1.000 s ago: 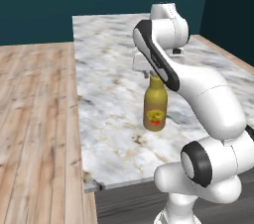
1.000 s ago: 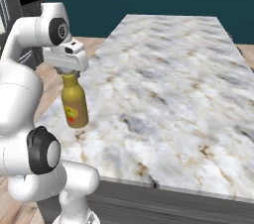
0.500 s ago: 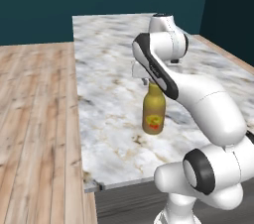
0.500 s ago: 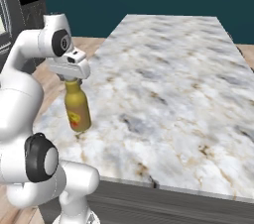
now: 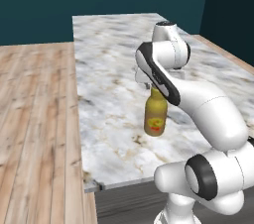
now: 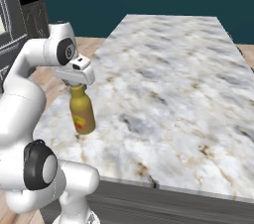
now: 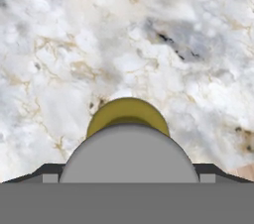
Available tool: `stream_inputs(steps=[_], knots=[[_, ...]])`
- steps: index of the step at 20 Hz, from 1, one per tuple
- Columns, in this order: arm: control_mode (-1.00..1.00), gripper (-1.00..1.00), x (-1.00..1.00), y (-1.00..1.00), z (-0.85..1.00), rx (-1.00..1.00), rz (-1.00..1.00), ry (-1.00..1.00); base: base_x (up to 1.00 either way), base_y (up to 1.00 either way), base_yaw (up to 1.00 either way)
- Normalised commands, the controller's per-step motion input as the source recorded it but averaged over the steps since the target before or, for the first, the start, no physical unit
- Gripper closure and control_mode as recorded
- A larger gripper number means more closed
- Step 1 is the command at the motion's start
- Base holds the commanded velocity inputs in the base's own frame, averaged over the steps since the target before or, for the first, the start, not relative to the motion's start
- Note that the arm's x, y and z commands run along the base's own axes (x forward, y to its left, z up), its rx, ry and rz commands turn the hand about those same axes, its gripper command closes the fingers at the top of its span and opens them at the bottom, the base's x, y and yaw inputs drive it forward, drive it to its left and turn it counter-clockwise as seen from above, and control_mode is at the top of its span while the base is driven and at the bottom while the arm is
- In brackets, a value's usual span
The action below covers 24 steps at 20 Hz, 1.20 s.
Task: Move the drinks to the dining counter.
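Over the dining counter [image 5: 114,59] the tall amber bottle [image 5: 155,115] hangs upright, not yet delivered; the gripper [image 6: 76,85] holds it by its cap, jaws closed.

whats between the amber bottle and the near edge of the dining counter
Nothing: bare marble runs from the foot of the amber bottle to the near edge of the dining counter, plain in the left base view; the right base view agrees.

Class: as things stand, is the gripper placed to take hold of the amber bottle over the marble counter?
It already has hold: the gripper is closed on the cap of the amber bottle, upright over the marble counter.
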Motion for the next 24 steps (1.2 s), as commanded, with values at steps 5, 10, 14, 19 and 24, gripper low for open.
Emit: stream_inputs(steps=[5,10,14,19,24], knots=[[-1.00,1.00,0.04,-0.06,-0.17,0.00,0.00,0.00,0.00,0.00,0.00],[-1.00,1.00,0.04,-0.01,-0.13,0.00,0.00,0.00,0.00,0.00,0.00],[-1.00,1.00,0.07,-0.03,-0.14,0.00,0.00,0.00,0.00,0.00,0.00],[-1.00,1.00,0.11,-0.04,-0.16,0.00,0.00,0.00,0.00,0.00,0.00],[-1.00,1.00,0.11,-0.01,-0.20,0.00,0.00,0.00,0.00,0.00,0.00]])
